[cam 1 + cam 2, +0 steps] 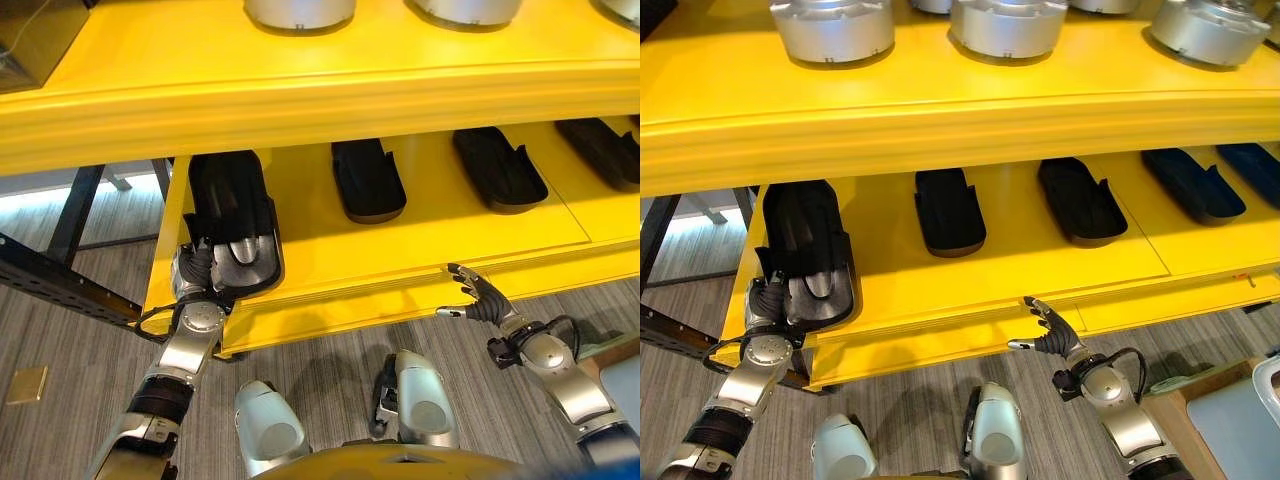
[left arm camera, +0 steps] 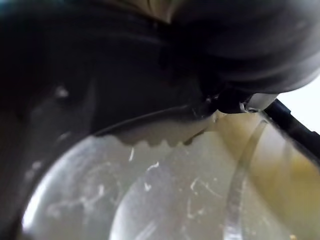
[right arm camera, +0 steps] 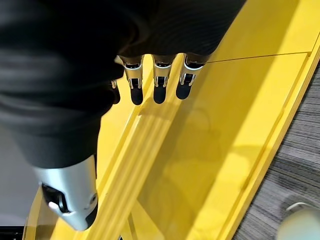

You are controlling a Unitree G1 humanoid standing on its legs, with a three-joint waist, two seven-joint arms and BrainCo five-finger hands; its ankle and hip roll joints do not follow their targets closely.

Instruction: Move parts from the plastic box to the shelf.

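Yellow shelf boards run across the head views in two levels, the lower one ending in a stepped front lip above grey floor. On that lower level five black parts lie in a row, well apart from one another, with bare yellow board between them and along the front edge. The part at the left end sits at the shelf's left front corner, its near end reaching the lip. The second black part and third black part lie further back, and a fourth and a fifth black part lie toward the right end. Silver round parts stand on the upper level.

The left hand is at the near end of the corner part, touching it; its fingers are hidden against the black plastic, so I cannot tell how they are set. The right hand hangs just in front of the lip near the middle, fingers spread and nearly straight, holding nothing.
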